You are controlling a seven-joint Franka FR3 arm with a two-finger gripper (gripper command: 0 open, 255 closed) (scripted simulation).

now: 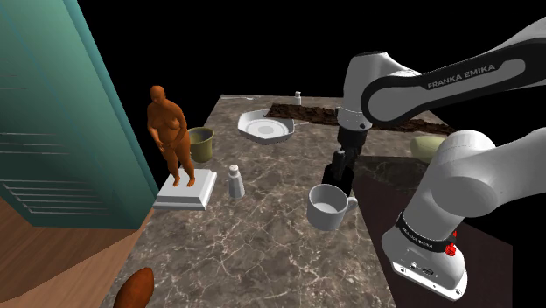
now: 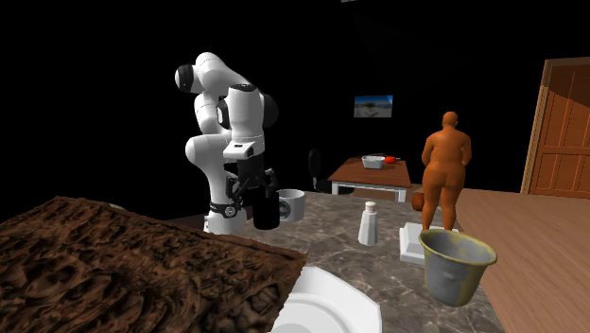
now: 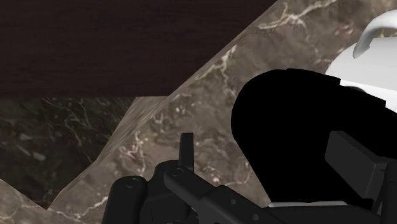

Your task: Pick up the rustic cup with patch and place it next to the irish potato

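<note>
The arm (image 1: 455,166) is glossy white, with rounded links and dark joints. One dark band (image 1: 461,75) reads "FRANKA EMIKA" in white. Near the base sit a black ring (image 1: 426,234) and a red knob (image 1: 451,250).

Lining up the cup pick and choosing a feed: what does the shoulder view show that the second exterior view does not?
The shoulder view gives the pale potato at its right and a teal cabinet at its left. The second exterior view gives a wooden door, a wall picture and a side table. Both share the olive cup, the orange figure, the white mug, the shaker, the plate and the end effector by the mug.
</note>
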